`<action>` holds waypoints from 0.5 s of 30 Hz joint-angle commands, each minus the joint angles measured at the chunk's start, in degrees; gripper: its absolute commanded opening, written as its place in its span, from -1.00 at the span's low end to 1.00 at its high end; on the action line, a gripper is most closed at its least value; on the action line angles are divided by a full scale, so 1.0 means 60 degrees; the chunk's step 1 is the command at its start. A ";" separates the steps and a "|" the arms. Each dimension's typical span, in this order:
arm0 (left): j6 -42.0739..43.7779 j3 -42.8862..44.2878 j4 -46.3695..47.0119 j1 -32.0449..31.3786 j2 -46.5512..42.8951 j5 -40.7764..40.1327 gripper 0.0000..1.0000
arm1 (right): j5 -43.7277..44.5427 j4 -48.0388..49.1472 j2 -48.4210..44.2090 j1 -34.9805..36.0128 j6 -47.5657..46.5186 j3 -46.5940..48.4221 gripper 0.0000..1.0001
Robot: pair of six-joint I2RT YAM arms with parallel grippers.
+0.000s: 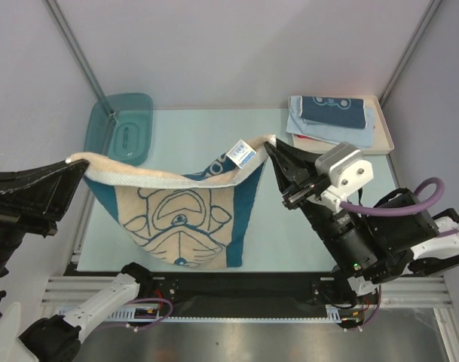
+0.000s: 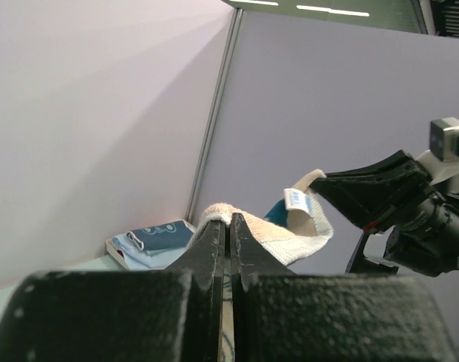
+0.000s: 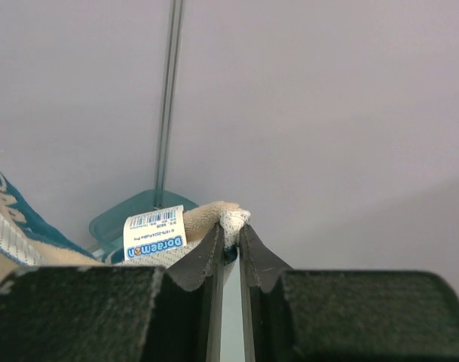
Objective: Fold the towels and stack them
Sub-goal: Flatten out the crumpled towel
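The long beige towel (image 1: 180,215) with teal borders and a cartoon cat hangs in the air between my two grippers, sagging over the table's middle. My left gripper (image 1: 77,164) is shut on its left corner (image 2: 218,213). My right gripper (image 1: 270,147) is shut on its right corner (image 3: 233,221), beside a white barcode label (image 3: 154,234). A folded stack sits at the back right: a dark-blue towel (image 1: 332,111) on a light-blue towel (image 1: 368,130), with a red edge beneath. That stack also shows in the left wrist view (image 2: 150,241).
A translucent blue plastic bin (image 1: 120,128) lies at the back left. The cream tray (image 1: 384,139) under the stack is at the back right. Grey walls close the cell on three sides.
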 commanded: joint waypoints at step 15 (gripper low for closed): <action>0.0200 0.1341 0.1200 0.0091 0.2558 0.0464 -0.99 | -0.1876 -0.2243 0.0107 -0.1809 0.1138 0.3003 -1.00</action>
